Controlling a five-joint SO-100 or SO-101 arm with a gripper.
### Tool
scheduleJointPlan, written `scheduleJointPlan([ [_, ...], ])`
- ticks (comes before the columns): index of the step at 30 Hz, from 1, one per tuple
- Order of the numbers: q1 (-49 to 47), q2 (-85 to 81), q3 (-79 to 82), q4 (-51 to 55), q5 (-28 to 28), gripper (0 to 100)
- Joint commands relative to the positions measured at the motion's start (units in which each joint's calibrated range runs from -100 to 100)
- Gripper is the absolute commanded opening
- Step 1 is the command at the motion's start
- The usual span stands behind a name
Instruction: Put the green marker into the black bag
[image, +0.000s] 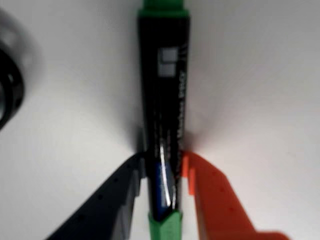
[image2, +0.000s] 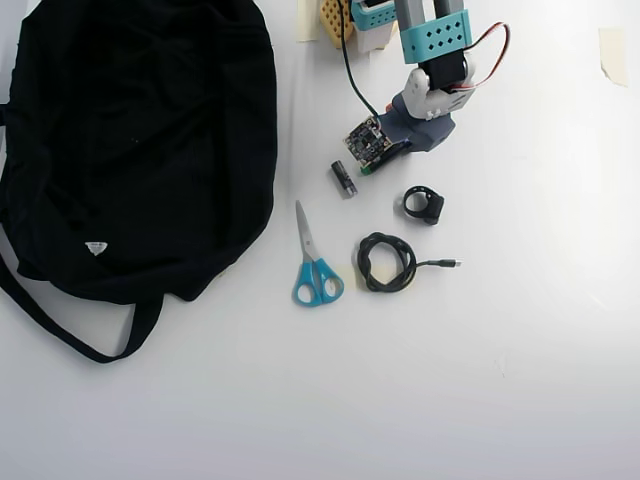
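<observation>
In the wrist view the green marker (image: 164, 100) runs straight up the frame, a black barrel with a green cap at the top and a green end at the bottom. It lies on the white table. My gripper (image: 162, 160) is shut on its lower barrel, with the black finger (image: 115, 195) on the left and the orange finger (image: 215, 200) on the right. From overhead, the gripper (image2: 385, 152) sits at the top centre and partly hides the marker. The black bag (image2: 130, 140) lies flat at the left, well apart from the gripper, its straps trailing toward the lower left.
A short dark battery (image2: 344, 179) lies just left of the gripper. A small black ring-shaped part (image2: 424, 205), a coiled black cable (image2: 387, 262) and blue-handled scissors (image2: 314, 262) lie below it. A blurred dark round object (image: 10, 85) shows at the wrist view's left edge.
</observation>
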Motion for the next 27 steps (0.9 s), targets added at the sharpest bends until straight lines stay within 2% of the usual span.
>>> scheduleJointPlan([
  [1,0.6,0.7,-0.3,-0.6,0.2,2],
  [22,-0.3,-0.8,-2.4,0.3,0.2,2],
  [27,-1.3,-0.8,-5.8,5.3,0.2,2],
])
